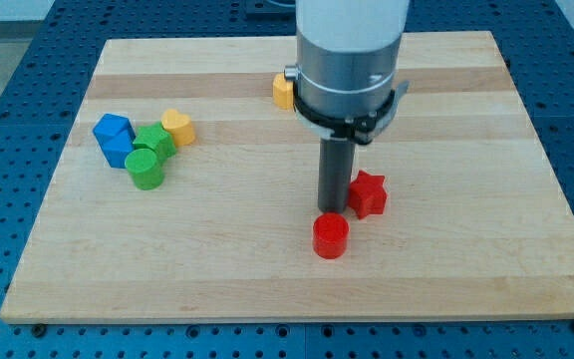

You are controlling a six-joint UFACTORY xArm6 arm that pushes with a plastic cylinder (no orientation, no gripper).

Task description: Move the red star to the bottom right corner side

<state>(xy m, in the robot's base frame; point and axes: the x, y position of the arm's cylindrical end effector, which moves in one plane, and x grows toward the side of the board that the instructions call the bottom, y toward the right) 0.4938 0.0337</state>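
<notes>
My tip (333, 207) is touching the red star's (368, 193) left side, lining up to shove it rightward along the table (466, 259); this tool is grasping nothing.

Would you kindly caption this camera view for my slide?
My tip sits just left of the red star, above the red cylinder, on the wooden board.

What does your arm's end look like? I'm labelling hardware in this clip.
A white casing narrows into a grey metallic cylinder ringed by a black clamp band. Below it hangs a straight dark rod; my tip ends beside the red star.
</notes>
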